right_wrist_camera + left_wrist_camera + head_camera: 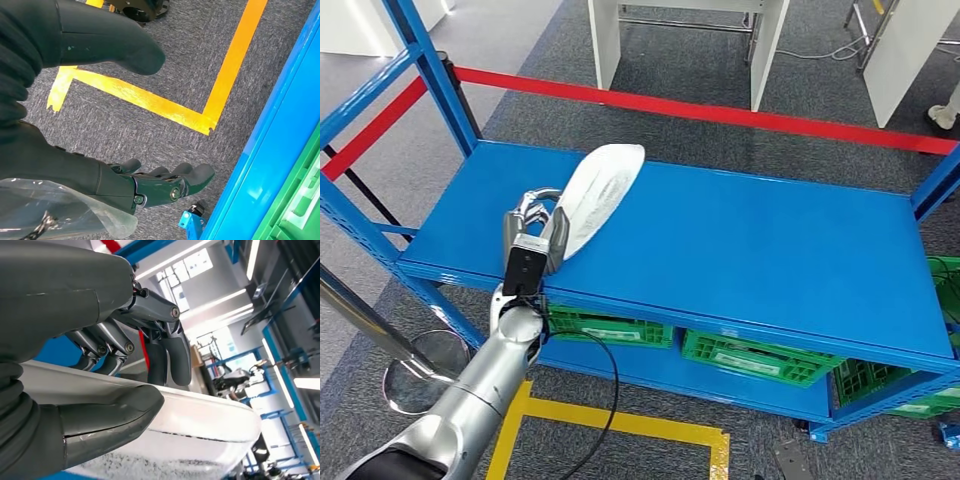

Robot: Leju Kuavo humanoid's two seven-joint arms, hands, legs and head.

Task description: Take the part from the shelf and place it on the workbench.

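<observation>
Head view frames the blue shelf point(743, 240), on whose top deck the white part point(601, 192) is found near the left end. The part is a long, shallow, leaf-shaped shell; it is tilted, its near end low and its far tip raised toward the back of the deck. It is held at its near end by the left hand point(535, 228), a placement judged to leave most of the shell free of the hand so that it can be lifted off the deck without being dragged.

The left arm is extended up and forward from the lower left, the wrist being level with the shelf's front edge. From the left wrist view, the grip is seen plainly: the thumb point(113, 415) is pressed along one face of the part point(203, 415) and the darker fingers point(170, 355) are curled over the opposite face, so the shell is clamped between them.

The right hand point(158, 185) is hung low beside the shelf, above the grey carpet and the yellow floor tape point(151, 100). Its fingers are loosely spread and nothing is held in it.

The workbench is not identified, so the transfer is judged to be at its start.
</observation>
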